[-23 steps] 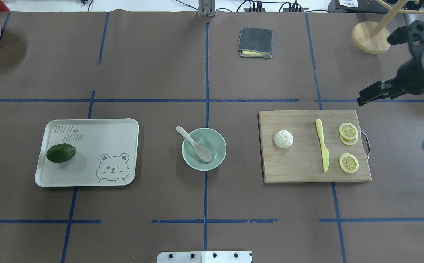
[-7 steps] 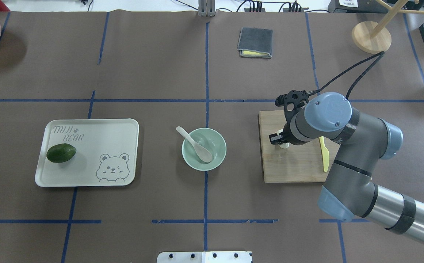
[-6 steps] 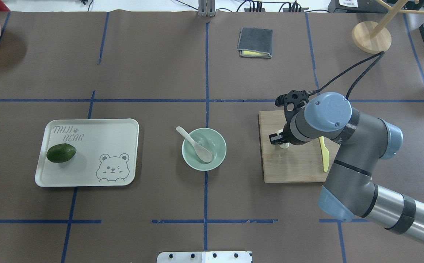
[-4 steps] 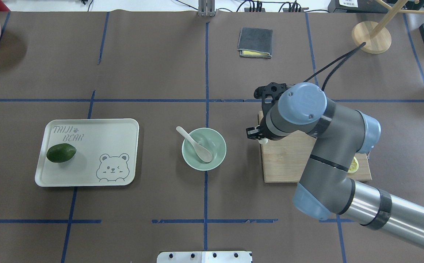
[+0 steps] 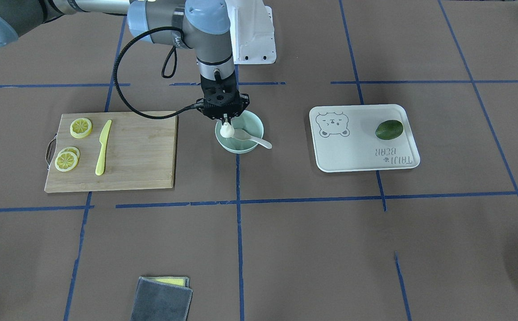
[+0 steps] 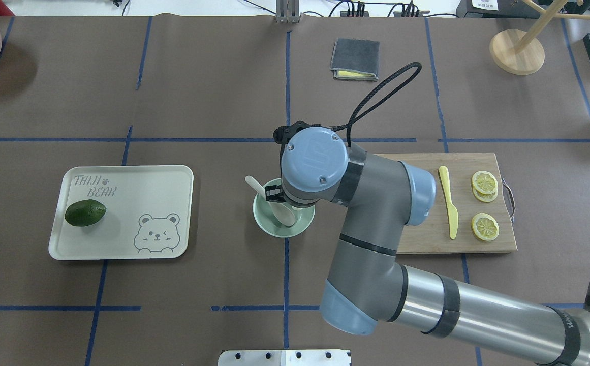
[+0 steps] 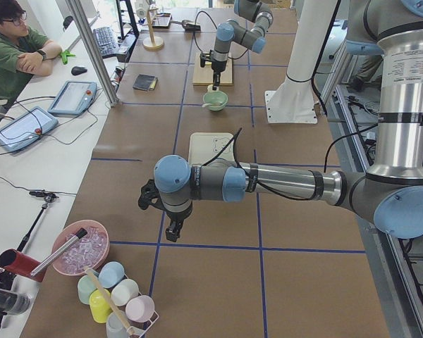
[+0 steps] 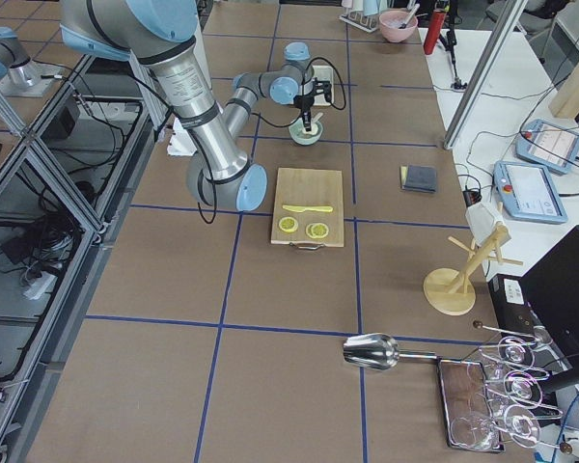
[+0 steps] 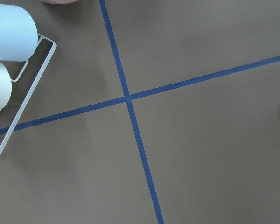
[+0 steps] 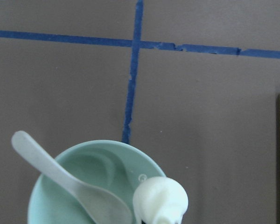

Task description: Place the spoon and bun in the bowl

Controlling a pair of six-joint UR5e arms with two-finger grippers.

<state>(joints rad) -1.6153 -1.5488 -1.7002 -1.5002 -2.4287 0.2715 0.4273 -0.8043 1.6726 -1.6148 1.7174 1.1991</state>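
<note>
The pale mint-green bowl [image 5: 250,122] stands at the table's middle, and the grey-white spoon [image 5: 253,140] lies in it with its handle over the rim. My right gripper [image 5: 226,121] is shut on the white pleated bun [image 5: 227,130] and holds it over the bowl's edge nearest the cutting board. In the right wrist view the bun [image 10: 159,201] hangs just above the bowl [image 10: 60,163], beside the spoon [image 10: 60,175]. In the overhead view the wrist hides the bun; the bowl [image 6: 274,230] and spoon handle [image 6: 254,184] show. My left gripper [image 7: 170,229] hovers far off near a cup rack; I cannot tell if it is open or shut.
A wooden cutting board [image 5: 138,151] holds a yellow knife [image 5: 101,147] and lemon slices [image 5: 80,127]. A white bear tray [image 5: 352,151] holds a dark green fruit [image 5: 389,129]. A grey cloth [image 6: 354,58] and a wooden stand [image 6: 517,51] lie at the far side.
My right arm came in over the cutting board, closed on the bun there, and has carried it leftward to above the bowl. The spoon and bowl have not moved.
</note>
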